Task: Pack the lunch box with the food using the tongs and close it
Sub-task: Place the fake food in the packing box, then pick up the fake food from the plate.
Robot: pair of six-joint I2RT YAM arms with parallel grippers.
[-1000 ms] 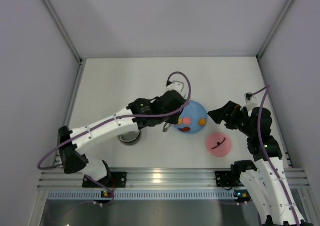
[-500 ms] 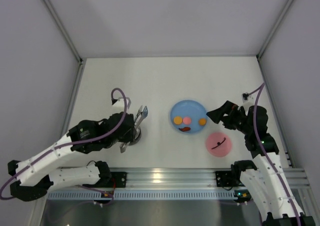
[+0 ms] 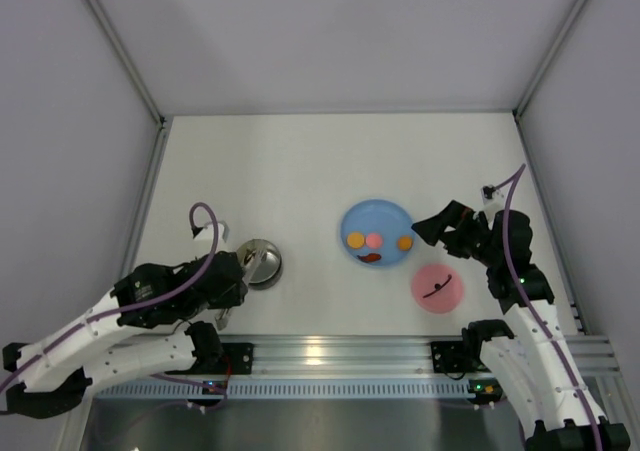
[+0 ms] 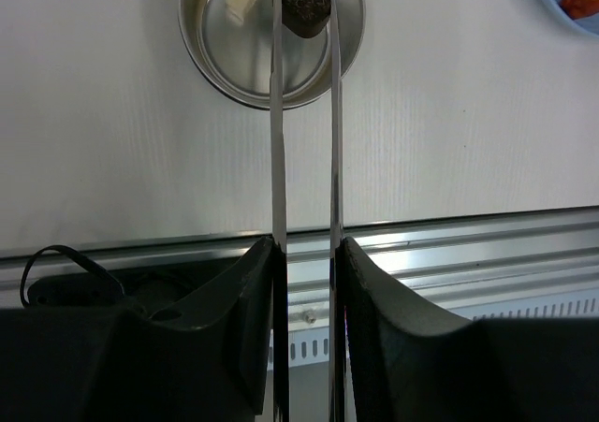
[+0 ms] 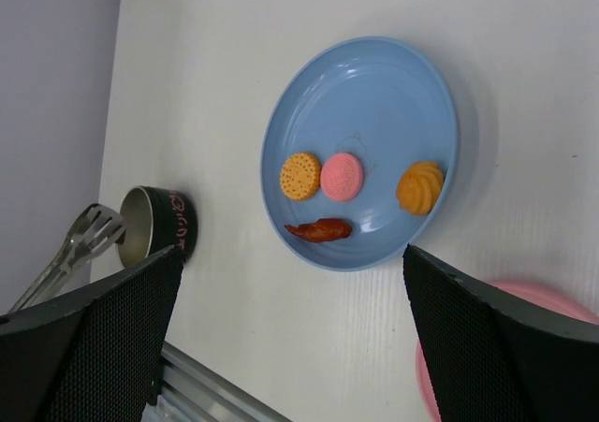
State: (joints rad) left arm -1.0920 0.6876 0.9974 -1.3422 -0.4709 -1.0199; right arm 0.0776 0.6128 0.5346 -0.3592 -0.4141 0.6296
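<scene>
Table (image 3: 300, 161): white; everything below sits on it, in front of my two bases.
Plate (image 5: 374, 104): blue, right of centre, just left of my right gripper.
Left gripper (image 4: 306, 254): pulled back to the near left of the table. It is pinched on the handle end of the tongs, one finger (image 4: 257, 328) pressing each arm from outside. The jaws stand only a narrow way apart, kept from meeting by the tongs between them.
Right gripper (image 5: 290, 254): spread wide, holding nothing and touching nothing. It hangs above the table at the plate's right edge, with the lid just beside it.
Lid (image 3: 437, 288): pink, black strap up, flat on the table just near-right of the plate and well apart from the pot.
Pot (image 4: 201, 57): open steel pot, on the near left, well apart from the plate.
Tongs (image 4: 278, 160): squeezed almost parallel in my left grip, with the tips reaching out over the pot's mouth.
Dark bit (image 4: 306, 3): clamped between the tong tips over the pot. I cannot tell whether it touches the bottom.
Cream cube (image 4: 241, 1): lying inside the pot, left of the tips.
Orange biscuit (image 5: 299, 175), pink disc (image 5: 342, 176), orange swirl (image 5: 420, 186): in a row on the plate, the first two touching.
Red-brown strip (image 5: 320, 229): on the plate, beside the biscuit and disc near the rim.
</scene>
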